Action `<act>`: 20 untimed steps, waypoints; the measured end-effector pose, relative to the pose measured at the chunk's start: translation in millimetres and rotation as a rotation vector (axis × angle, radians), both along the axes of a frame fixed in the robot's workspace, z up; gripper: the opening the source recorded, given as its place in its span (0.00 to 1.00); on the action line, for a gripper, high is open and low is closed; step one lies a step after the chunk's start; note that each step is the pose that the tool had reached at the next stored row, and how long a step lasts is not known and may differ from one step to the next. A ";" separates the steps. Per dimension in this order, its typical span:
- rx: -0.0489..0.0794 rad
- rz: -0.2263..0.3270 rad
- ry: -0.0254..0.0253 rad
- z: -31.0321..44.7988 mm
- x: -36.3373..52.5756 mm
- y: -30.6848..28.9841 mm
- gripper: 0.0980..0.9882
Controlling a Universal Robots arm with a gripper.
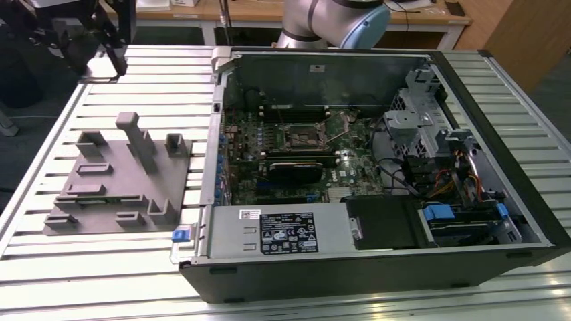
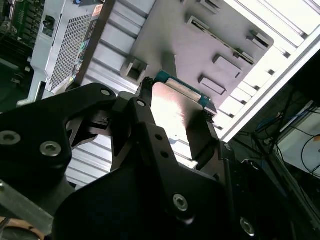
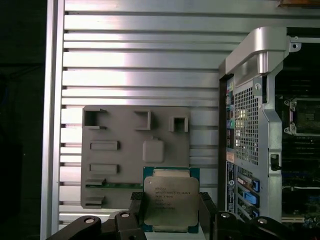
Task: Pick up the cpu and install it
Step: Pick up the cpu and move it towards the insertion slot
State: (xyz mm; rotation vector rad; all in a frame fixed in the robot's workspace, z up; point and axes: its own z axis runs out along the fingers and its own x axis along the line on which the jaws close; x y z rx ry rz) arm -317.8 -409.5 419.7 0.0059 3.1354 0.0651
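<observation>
I am gripping the cpu with the gripper, fingers clenched on two opposite edges, metal top facing the first wrist camera. I am carrying it raised clear of the grey fixture plate on the slatted table. The open computer case is lying toward the exterior view's right.

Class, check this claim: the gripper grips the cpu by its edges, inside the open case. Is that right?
Not quite. The gripper grips the cpu by its edges, but outside the case, near the grey tray on the slatted table; the first wrist view shows this.
</observation>
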 end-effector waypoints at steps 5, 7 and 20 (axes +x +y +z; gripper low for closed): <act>0.000 0.000 0.0001 0.1 6.9 0.0 0.48; 0.000 0.000 0.0001 0.0 10.8 0.0 0.48; 0.000 0.000 0.0001 -0.1 33.8 0.0 0.48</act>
